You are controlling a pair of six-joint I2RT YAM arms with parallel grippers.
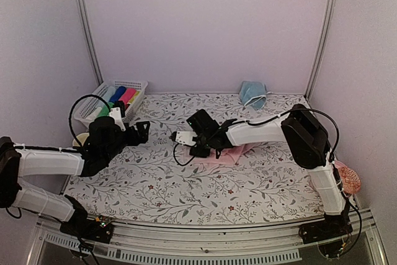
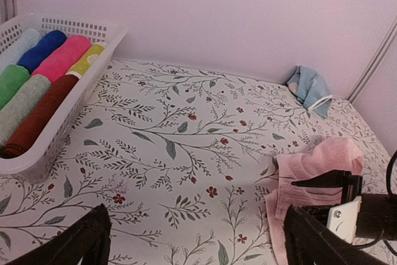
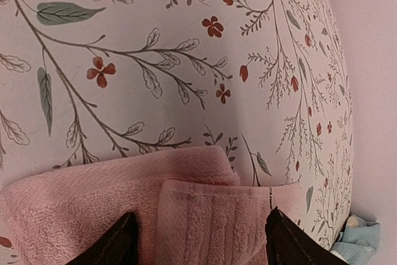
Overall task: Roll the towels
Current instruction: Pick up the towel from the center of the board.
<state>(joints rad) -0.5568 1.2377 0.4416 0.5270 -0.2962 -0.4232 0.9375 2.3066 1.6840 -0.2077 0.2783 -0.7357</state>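
**Towel check: pink one at the right tool, blue one way off at the back**

Pink towel (image 1: 228,153) is lying rumpled and partly folded over on the floral surface (image 1: 155,184), a bit right of the middle. The right tool (image 1: 200,148) is down at its left end. From the right wrist view, the right tool (image 3: 201,240) has its fingers (image 3: 118,243) spread fairly wide, with a folded flap of the pink towel (image 3: 186,209) sitting between them. They're not pinched on it as far as I can see, so I'd call it spread over the cloth rather than gripping.

The left tool (image 1: 142,131) hangs over the left part of the surface, well apart from the pink towel, jaws wide with nothing in them.

The blue towel (image 1: 252,94) is crumpled against the back wall, right of centre, well away from both tools.

What each view adds:
- The left wrist view shows the left tool (image 2: 198,240) gaping, the pink towel (image 2: 316,169) off to its right, and the blue towel (image 2: 310,88) at the back.
- It also gives a close look at the white basket (image 2: 115,32) and the rolled cloths (image 2: 43,72) inside.
- The right wrist view only catches a sliver of the blue towel (image 3: 356,240) in the corner.
- Only the top view shows the plate (image 1: 348,178) at the far right edge.
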